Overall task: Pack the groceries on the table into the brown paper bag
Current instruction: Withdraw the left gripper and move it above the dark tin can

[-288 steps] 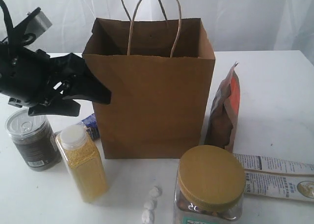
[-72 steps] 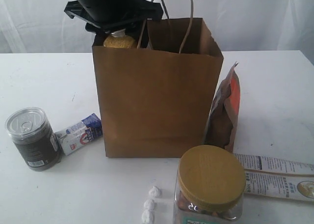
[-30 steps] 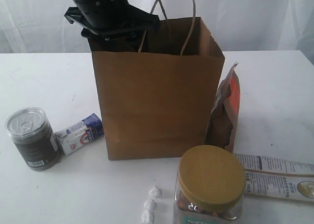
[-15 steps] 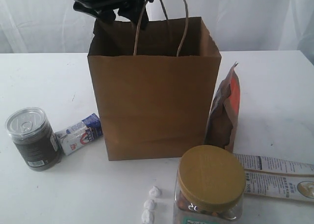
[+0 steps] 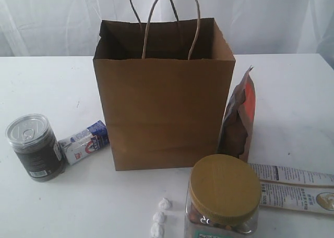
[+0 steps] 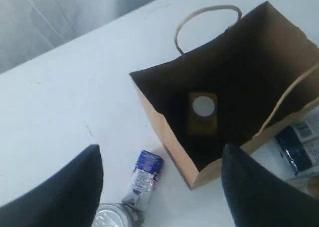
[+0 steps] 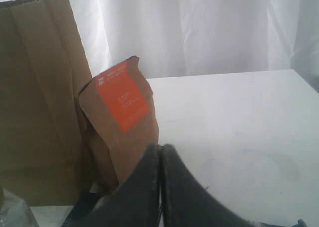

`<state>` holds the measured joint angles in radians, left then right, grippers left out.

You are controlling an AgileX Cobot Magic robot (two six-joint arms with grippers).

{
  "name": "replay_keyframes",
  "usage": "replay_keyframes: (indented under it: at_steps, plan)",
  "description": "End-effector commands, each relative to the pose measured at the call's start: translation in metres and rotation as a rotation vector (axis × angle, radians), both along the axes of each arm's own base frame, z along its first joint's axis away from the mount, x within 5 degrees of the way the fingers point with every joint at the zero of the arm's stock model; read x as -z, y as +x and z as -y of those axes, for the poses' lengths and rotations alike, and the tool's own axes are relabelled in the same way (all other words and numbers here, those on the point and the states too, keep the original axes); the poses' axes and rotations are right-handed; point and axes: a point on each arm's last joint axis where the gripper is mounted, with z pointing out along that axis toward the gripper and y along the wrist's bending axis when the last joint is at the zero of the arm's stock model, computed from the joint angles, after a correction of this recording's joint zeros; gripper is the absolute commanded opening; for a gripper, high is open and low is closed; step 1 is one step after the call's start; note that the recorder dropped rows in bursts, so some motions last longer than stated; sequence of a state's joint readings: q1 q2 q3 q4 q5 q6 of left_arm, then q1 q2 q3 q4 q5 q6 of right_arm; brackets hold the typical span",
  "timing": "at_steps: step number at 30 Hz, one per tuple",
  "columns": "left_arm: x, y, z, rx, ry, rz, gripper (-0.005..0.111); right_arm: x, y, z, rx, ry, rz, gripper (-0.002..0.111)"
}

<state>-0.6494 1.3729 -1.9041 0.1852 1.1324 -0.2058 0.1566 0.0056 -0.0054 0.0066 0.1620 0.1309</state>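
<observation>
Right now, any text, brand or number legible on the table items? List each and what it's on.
Nothing is sharp enough to quote.
Brown-orange standing pouch: white print on orange label, blurred.
Small white-blue carton: red-blue logo, too small.
Dark silver-lidded can: pale label print, too small.
Long white-blue flat packet: print lines, blurred.
Gold-lidded clear jar: label cut off at frame edge.
Tall kraft-brown paper bag: no print visible.

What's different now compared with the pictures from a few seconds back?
The yellow-grain bottle, which earlier stood beside the dark can, now stands inside the brown paper bag. The left gripper carried it in, let go and rose above the bag, jaws open and empty. The bag got nudged slightly. The can, small carton, gold-lidded jar, pouch and long packet stayed put.
</observation>
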Motion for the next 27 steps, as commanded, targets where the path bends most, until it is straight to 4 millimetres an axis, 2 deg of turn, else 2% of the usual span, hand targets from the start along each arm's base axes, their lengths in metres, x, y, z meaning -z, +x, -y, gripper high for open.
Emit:
replay_keyframes:
  at_steps: [1,6,11,19,27]
  plan:
    - [-0.007,-0.015,-0.022,-0.065,0.081,0.015,0.069,0.001,0.0,0.0,0.007,0.003,0.005,0.0]
    - [0.01,-0.016,-0.027,-0.068,0.161,-0.012,0.069,0.001,0.0,0.0,0.007,0.003,0.005,0.0]
    - [0.058,-0.004,-0.024,-0.097,0.311,-0.127,0.07,0.001,0.0,0.0,0.007,0.003,0.005,0.0]
    - [0.117,-0.003,-0.02,-0.113,0.398,-0.319,0.07,0.001,0.0,0.0,0.007,0.003,0.005,0.0]
    - [0.158,-0.007,-0.024,-0.139,0.477,-0.438,0.07,0.001,0.0,0.0,0.007,0.003,0.005,0.0]
